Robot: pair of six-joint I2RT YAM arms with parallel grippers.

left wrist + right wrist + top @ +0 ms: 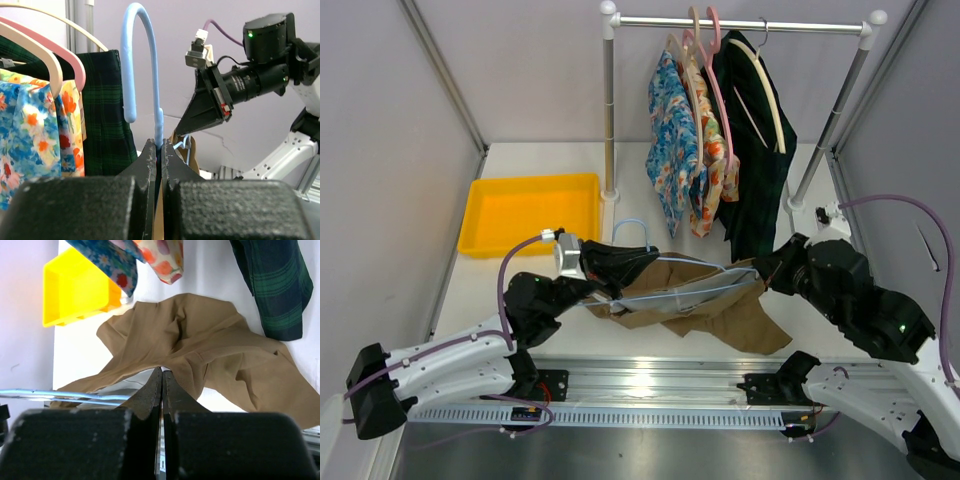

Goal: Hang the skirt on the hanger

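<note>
Right, nearest me in the top view both arms reach in from the lower corners toward the middle of the white table (570,338). My left gripper (160,146) is clamped tight on the neck of the hanger (139,65), whose pale blue hook curls up above the fingers in the left wrist view. My right gripper (161,374) has its jaws pressed together, tips at the edge of the skirt (210,340); I cannot tell whether any cloth or wire is pinched between them. The skirt hangs crumpled in the air at frame centre between the two grippers. It is plain tan-brown, soft and heavily creased, with one wide lobe spilling toward the lower right. A paler strip shows beneath the hanger's thin wire, which crosses over it from left to right. Further back at upper left sits a yellow tray (470,240). Beyond it, at top centre, a rack (770,24) carries floral garments (672,150) and a dark green plaid garment (757,190).
</note>
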